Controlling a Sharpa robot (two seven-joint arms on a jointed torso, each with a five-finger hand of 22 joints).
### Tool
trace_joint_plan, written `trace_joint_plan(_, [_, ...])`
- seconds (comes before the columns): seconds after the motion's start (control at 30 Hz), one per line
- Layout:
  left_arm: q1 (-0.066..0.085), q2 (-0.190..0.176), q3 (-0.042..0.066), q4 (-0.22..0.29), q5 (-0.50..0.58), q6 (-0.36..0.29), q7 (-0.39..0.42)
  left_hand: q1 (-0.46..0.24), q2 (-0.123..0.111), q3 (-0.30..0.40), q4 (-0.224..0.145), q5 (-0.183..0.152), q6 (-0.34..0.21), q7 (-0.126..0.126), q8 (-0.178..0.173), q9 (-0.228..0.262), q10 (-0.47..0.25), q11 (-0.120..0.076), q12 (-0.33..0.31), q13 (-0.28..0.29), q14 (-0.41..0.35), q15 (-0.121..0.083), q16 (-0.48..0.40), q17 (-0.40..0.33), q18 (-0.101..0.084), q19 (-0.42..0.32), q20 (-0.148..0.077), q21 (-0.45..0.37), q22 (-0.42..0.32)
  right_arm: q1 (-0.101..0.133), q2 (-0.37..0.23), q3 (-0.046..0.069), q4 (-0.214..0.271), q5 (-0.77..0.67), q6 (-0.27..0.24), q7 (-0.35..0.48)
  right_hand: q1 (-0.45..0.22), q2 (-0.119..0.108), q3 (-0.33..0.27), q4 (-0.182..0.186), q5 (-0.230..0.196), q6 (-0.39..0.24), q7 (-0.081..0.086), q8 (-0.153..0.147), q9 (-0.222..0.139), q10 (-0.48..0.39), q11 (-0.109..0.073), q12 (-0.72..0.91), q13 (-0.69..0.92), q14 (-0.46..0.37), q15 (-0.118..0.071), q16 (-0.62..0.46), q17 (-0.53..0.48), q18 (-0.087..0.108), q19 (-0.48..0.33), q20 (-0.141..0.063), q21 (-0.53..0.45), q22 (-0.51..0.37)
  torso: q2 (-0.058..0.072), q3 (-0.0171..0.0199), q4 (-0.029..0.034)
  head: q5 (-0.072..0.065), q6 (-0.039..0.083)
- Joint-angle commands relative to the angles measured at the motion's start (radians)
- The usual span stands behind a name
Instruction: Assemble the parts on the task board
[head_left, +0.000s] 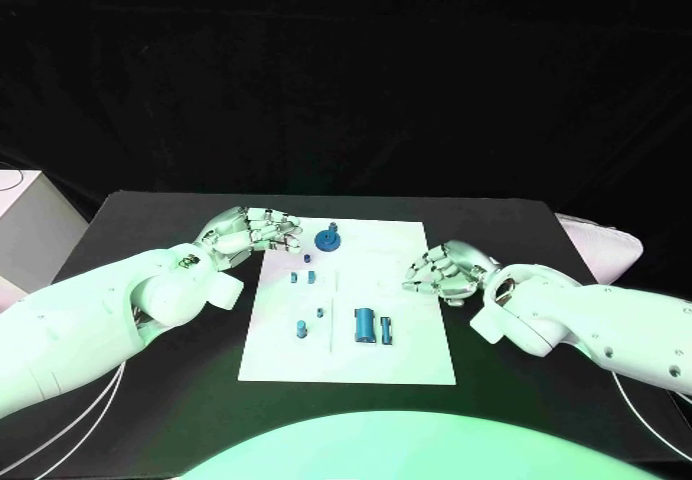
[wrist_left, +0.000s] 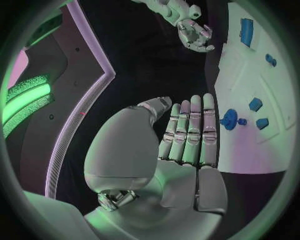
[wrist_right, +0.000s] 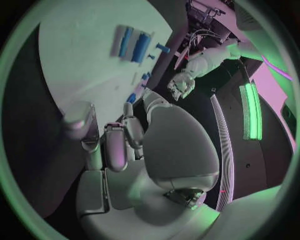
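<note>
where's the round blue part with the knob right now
In the head view the round blue part sits near the far edge of the task board, just beside the left hand.

Black table (head_left: 173, 215) fills mid frame, far edge across upper-mid. Behind it, black curtain backdrop (head_left: 346, 90) over whole top half. White box-like unit (head_left: 29, 225) at left edge, mid-height. Pale object (head_left: 606, 245) at right edge, partly cut off.

Blue parts (head_left: 366, 326) crowd the task board (head_left: 397, 250) centre and left side; its right strip lies bare.
</note>
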Motion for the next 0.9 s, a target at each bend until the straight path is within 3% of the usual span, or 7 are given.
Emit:
trace_joint_plan(0.03, [0.000,0.011,0.001,-0.016,0.046,-0.050,0.056,-0.006,0.000,0.001,0.006,-0.001,-0.005,0.002,-0.004,-0.001,0.008,0.002,-0.002,0.001,0.000,0.005,-0.008,0.001,0.001,-0.002,0.008,-0.007,-0.003,0.017,0.017,0.003,-0.058,0.195,-0.061,0.215,0.023,0.005,0.006,-0.011,-0.001,-0.013,0.003,0.004,0.003,-0.064,0.002,-0.096,-0.018,-0.016,0.007,-0.074,-0.040,0.023,-0.035,0.003,-0.157,-0.014,-0.015,0.0008,-0.0001,0.002,0.000])
trace_joint_plan(0.47, [0.022,0.089,0.004,-0.150,0.103,-0.231,0.152,-0.014,-0.019,0.013,0.034,-0.019,-0.087,-0.002,-0.046,-0.028,-0.071,0.047,-0.098,-0.011,-0.137,0.069,-0.225,-0.060,0.001,-0.111,0.081,-0.197,-0.124,0.065,0.137,0.023,-0.287,0.398,-0.105,0.371,0.057,-0.012,0.225,-0.011,-0.026,-0.061,0.049,-0.020,-0.031,-0.291,0.048,-0.761,-0.646,-0.285,0.057,-0.815,-0.549,0.062,-0.196,0.055,-0.734,-0.450,-0.046,0.0185,0.0042,0.011,0.014])
trace_joint_plan(0.5, [0.014,0.076,0.002,-0.130,0.060,-0.125,0.077,-0.430,0.147,-0.482,-0.119,-0.279,-0.897,-0.201,-0.271,-0.321,-1.037,-0.147,-0.232,-0.074,-1.004,-0.097,-0.398,-0.421,-0.177,-0.942,-0.195,-0.367,-0.281,0.064,0.122,0.021,-0.256,0.277,-0.081,0.268,-0.363,0.179,-0.191,-0.263,-0.207,-0.906,-0.125,-0.373,-0.412,-0.605,-0.046,-1.157,-1.308,-0.639,0.033,-1.374,-1.307,-0.118,-0.560,-0.073,-0.795,-1.308,-0.036,0.0103,0.0013,0.006,0.001])
trace_joint_plan(0.53, [0.015,0.076,0.001,-0.128,0.061,-0.128,0.078,-0.457,0.147,-0.482,-0.119,-0.279,-0.897,-0.201,-0.271,-0.321,-1.037,-0.147,-0.232,-0.074,-1.004,-0.097,-0.398,-0.421,-0.177,-0.942,-0.195,-0.367,-0.281,0.064,0.122,0.021,-0.255,0.280,-0.083,0.269,-0.389,0.179,-0.191,-0.263,-0.207,-0.906,-0.125,-0.373,-0.412,-1.319,-0.046,-1.157,-1.308,-0.663,0.033,-1.374,-1.307,-0.118,-0.584,-0.073,-0.795,-1.308,-0.036,0.0105,0.0012,0.006,0.003])
trace_joint_plan(0.67, [0.025,0.077,-0.011,-0.114,0.071,-0.160,0.087,-0.588,0.147,-0.482,-0.119,-0.279,-0.897,-0.201,-0.271,-0.321,-1.037,-0.147,-0.232,-0.074,-1.004,-0.097,-0.398,-0.421,-0.177,-0.942,-0.195,-0.367,-0.281,0.063,0.122,0.028,-0.238,0.312,-0.100,0.282,-0.522,0.179,-0.191,-0.263,-0.207,-0.906,-0.125,-0.373,-0.412,-1.319,-0.046,-1.157,-1.308,-1.466,0.033,-1.374,-1.307,-0.118,-0.699,-0.073,-0.795,-1.308,-0.034,0.0133,0.0001,0.006,0.019])
trace_joint_plan(0.7, [0.029,0.077,-0.016,-0.108,0.076,-0.173,0.090,-0.618,0.147,-0.482,-0.119,-0.279,-0.897,-0.201,-0.271,-0.321,-1.037,-0.147,-0.232,-0.074,-1.004,-0.097,-0.398,-0.421,-0.177,-0.942,-0.195,-0.367,-0.281,0.063,0.122,0.030,-0.232,0.325,-0.107,0.288,-0.552,0.179,-0.191,-0.263,-0.207,-0.906,-0.125,-0.373,-0.412,-1.319,-0.046,-1.157,-1.308,-1.466,0.033,-1.374,-1.307,-0.118,-1.407,-0.073,-0.795,-1.308,-0.033,0.0144,-0.0004,0.006,0.025])
trace_joint_plan(0.9, [0.069,0.082,-0.063,-0.053,0.117,-0.297,0.125,-1.390,0.147,-0.482,-0.119,-0.279,-0.897,-0.201,-0.271,-0.321,-1.037,-0.147,-0.232,-0.074,-1.004,-0.097,-0.398,-0.421,-0.177,-0.942,-0.195,-0.367,-0.281,0.058,0.123,0.054,-0.167,0.449,-0.174,0.340,-1.339,0.179,-0.191,-0.263,-0.207,-0.906,-0.125,-0.373,-0.412,-1.319,-0.046,-1.157,-1.308,-1.466,0.033,-1.374,-1.307,-0.118,-1.407,-0.073,-0.795,-1.308,-0.025,0.0252,-0.0048,0.007,0.087])
